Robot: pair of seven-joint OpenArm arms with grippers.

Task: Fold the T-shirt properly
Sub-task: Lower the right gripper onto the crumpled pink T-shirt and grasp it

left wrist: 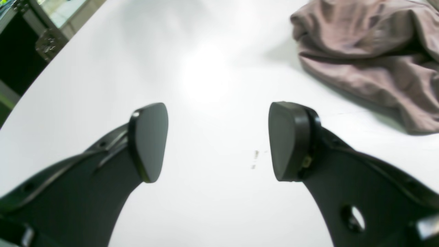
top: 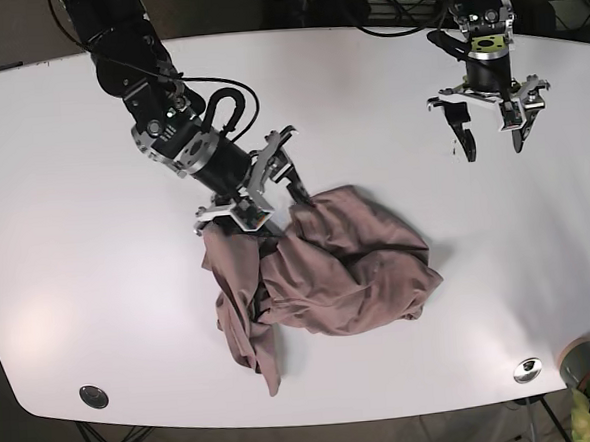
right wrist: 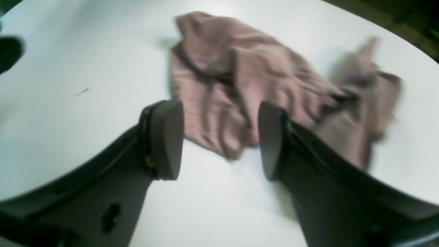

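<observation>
On table (top: 73, 194), crumpled T-shirt (top: 328, 274), long axis crosswise

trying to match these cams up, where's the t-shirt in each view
Left wrist: the T-shirt fills the upper right corner, beyond the open left gripper.
Right wrist: it lies crumpled across the centre and right, just past the open right gripper.
Base: it sits bunched in the lower middle, with the right gripper at its upper left edge.
Shared landmark: the white table.
</observation>
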